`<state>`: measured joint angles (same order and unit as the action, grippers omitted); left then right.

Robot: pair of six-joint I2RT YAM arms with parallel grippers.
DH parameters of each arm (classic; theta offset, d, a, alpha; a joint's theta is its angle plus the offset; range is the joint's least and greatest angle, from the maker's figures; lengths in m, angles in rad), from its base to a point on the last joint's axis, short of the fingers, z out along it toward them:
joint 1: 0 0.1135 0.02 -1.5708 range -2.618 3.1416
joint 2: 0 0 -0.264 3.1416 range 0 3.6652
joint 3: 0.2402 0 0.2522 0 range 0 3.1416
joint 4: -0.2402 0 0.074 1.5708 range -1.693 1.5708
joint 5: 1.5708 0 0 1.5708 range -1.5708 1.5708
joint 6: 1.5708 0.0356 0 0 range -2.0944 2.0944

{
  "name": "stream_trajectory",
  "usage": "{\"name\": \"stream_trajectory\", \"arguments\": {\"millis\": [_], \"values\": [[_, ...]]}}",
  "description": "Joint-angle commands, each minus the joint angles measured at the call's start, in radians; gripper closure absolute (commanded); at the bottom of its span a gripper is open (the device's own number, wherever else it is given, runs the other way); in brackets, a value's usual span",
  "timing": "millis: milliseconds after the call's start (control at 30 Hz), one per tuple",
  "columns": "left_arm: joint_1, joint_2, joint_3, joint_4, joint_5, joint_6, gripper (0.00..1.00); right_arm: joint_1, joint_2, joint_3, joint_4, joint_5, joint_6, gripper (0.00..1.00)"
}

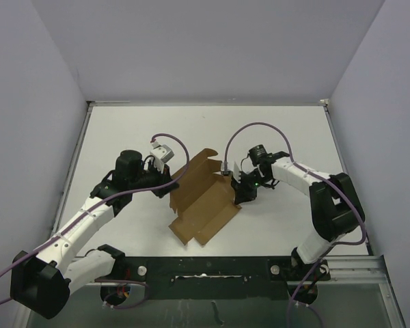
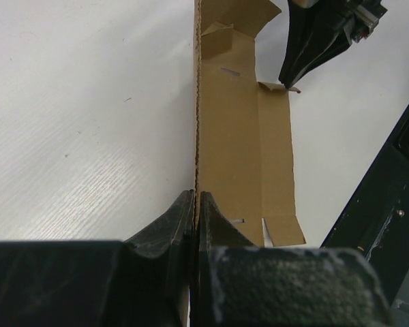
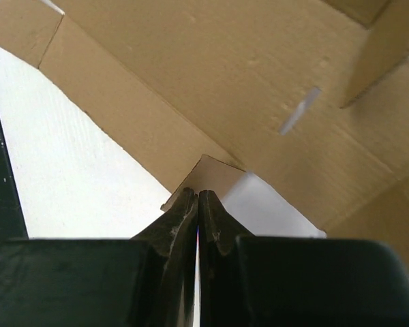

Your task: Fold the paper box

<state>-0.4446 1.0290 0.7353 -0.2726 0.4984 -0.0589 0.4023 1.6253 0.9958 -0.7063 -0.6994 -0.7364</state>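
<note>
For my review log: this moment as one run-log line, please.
paper box: mostly flat, one long wall raised | left gripper: jaws shut on that wall's edge | right gripper: jaws shut, tips touching small tab

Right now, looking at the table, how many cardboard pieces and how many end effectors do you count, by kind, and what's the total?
paper box: 1
end effectors: 2, the left end effector and the right end effector
Total: 3

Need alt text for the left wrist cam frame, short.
The left gripper is shut on a raised edge of the paper box, whose flat brown cardboard stretches away over the white table. At upper right, the right gripper touches a small corner tab with its tip.
</note>
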Motion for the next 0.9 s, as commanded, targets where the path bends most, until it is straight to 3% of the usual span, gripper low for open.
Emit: {"name": "stream_trajectory", "arguments": {"millis": [0, 333, 467, 700, 867], "values": [[-0.005, -0.009, 0.023, 0.056, 0.017, -0.002, 1.00, 0.021, 0.059, 0.024, -0.040, -0.040, -0.015, 1.00], [-0.004, -0.009, 0.009, 0.067, 0.020, -0.001, 1.00, 0.041, 0.133, 0.052, -0.052, 0.042, 0.005, 1.00], [-0.004, -0.014, 0.009, 0.068, 0.023, 0.013, 1.00, -0.005, 0.072, 0.078, -0.102, -0.085, -0.049, 0.99], [-0.002, -0.029, 0.045, 0.019, 0.044, 0.088, 1.00, -0.180, -0.160, 0.078, -0.200, -0.345, -0.169, 0.73], [-0.002, -0.024, 0.107, -0.023, 0.066, 0.142, 1.00, -0.302, -0.237, 0.051, -0.011, -0.303, 0.016, 0.42]]}}
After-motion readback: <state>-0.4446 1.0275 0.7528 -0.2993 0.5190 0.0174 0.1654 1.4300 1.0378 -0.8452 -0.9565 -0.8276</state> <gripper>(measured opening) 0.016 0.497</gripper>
